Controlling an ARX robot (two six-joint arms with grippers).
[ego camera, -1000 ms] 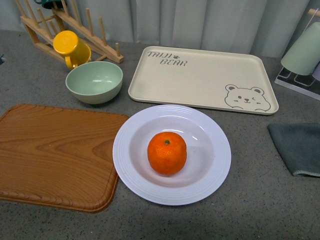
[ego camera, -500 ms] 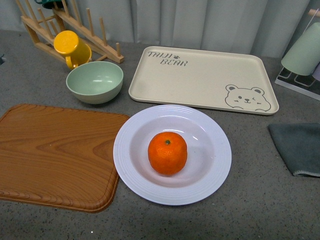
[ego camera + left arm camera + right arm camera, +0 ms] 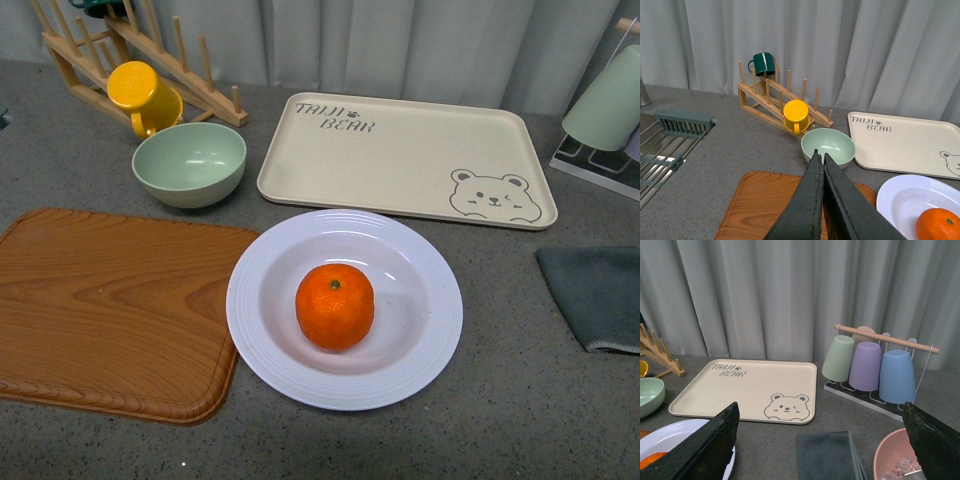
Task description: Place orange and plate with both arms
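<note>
Grippers differ: our left gripper (image 3: pixel 820 157) has its fingers pressed together w/ nothing btwn them; our right gripper (image 3: pixel 820 412) is spread wide, empty, touching nothing we can see. We find the orange (image 3: pixel 334 306) mid plate (image 3: pixel 430 262), plate on the grey counter (image 3: pixel 520 400) btwn wooden board (image 3: pixel 110 300) and dark cloth (image 3: pixel 595 295), just in front of the bear tray (image 3: pixel 400 150).

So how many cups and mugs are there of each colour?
Yellow mug: 1
Dark green mug: 1
Light green cup: 1
Purple cup: 1
Blue cup: 1
Beige cup, mostly hidden: 1
Total: 6
</note>
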